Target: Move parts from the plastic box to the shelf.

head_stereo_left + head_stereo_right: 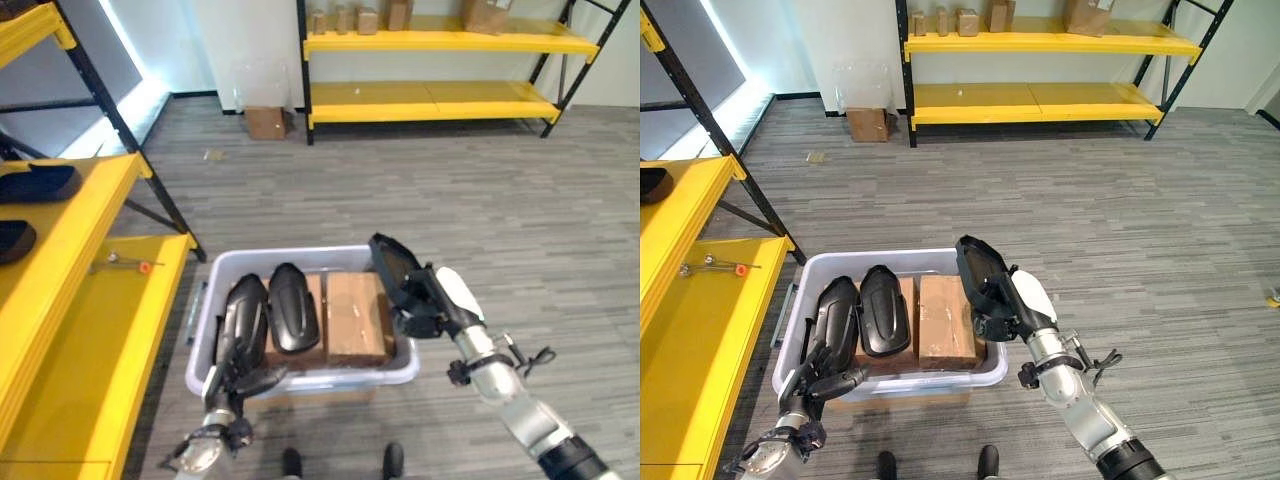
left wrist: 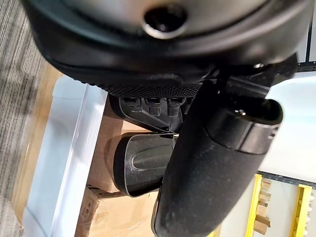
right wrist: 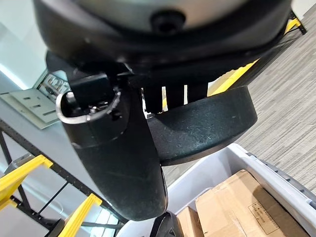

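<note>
While the yellow shelf (image 1: 70, 330) runs down the left edge of the frame, the plastic box (image 1: 300, 378) sits on the floor at lower centre, holding cardboard cartons (image 1: 358, 318) and two black moulded parts. The right hand (image 1: 1002, 300), right of centre, has its fingers curled round a third black part (image 1: 978, 262), lifted clear above the box's right rim; the right wrist view shows thumb and fingers clamping the part's edge between them. At lower left the left hand (image 1: 238, 380) rests against the leftmost part (image 1: 244, 312) in the box, its fingers spread wide open. The middle part (image 1: 294, 305) lies just beside it, untouched.

My worry is the edge grip on the lifted part: carried across the frame toward the shelf, it could pivot and slip, or clip the box rim or the left arm.
</note>
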